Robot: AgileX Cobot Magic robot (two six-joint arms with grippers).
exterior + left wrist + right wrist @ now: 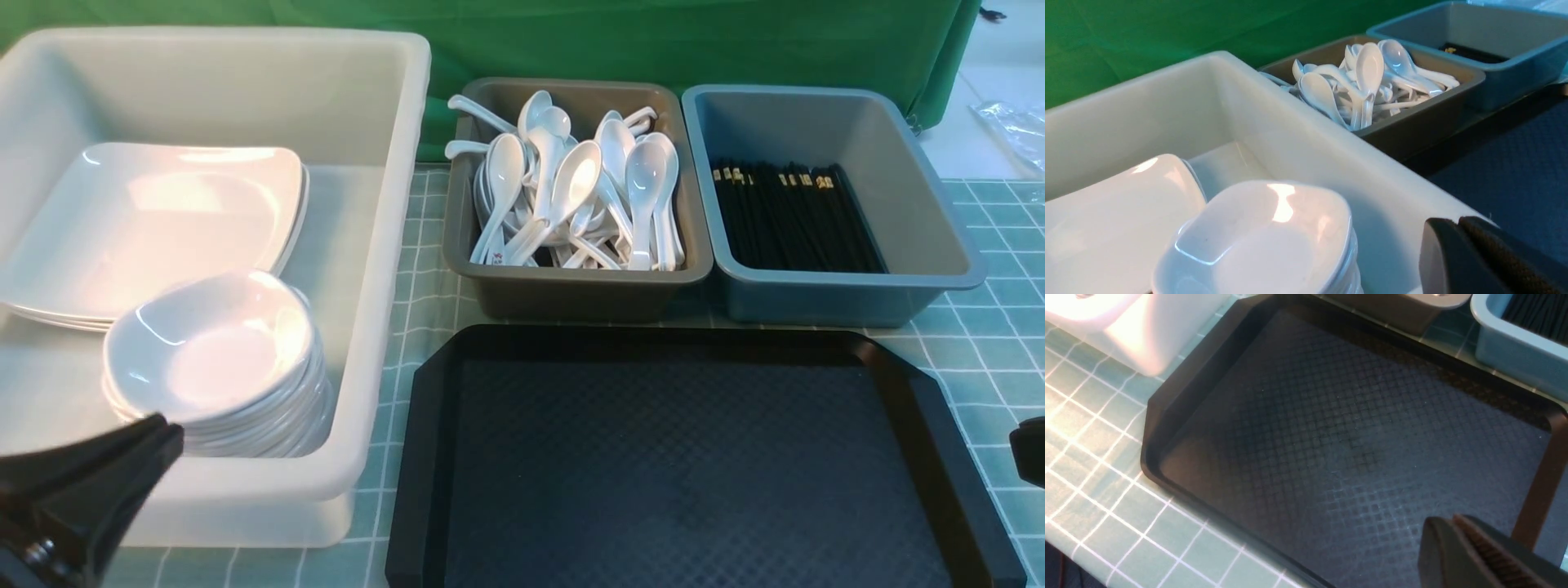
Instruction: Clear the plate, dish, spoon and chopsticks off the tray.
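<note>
Tray (702,457): black, at 6 o'clock in the front view, floor bare, diamond texture showing; flat on the desk (992,343), which wears a teal checked cloth.
White tub (384,269): at 9 o'clock from the tray, just beside its left rim.
Plate (147,220): top of a small stack inside the white tub, toward 11 o'clock within it, leaning slightly on the far wall.
Dish (216,355): top of a stack of small white bowls in the same tub, at 5 o'clock from the plate and overlapping its near corner.
Brown tub (571,298): at 12 o'clock from the tray, just beyond its far rim.
Spoon (571,184): one of many white spoons heaped in the brown tub, bowls mostly up; which one came off the tray cannot be told.
Blue tub (922,269): at 1 o'clock from the tray, touching the brown tub's right side.
Chopsticks (792,216): black bundle with gold bands lying flat in the blue tub, bands toward 12 o'clock.
Left claw (159,433): at 8 o'clock in the front view, over the white tub's near edge beside the dish stack, fingers (1457,253) pressed together, holding nothing.
Right claw (1447,535): over the tray's right part, fingers together with nothing between; only a dark sliver at 3 o'clock in the front view.
</note>
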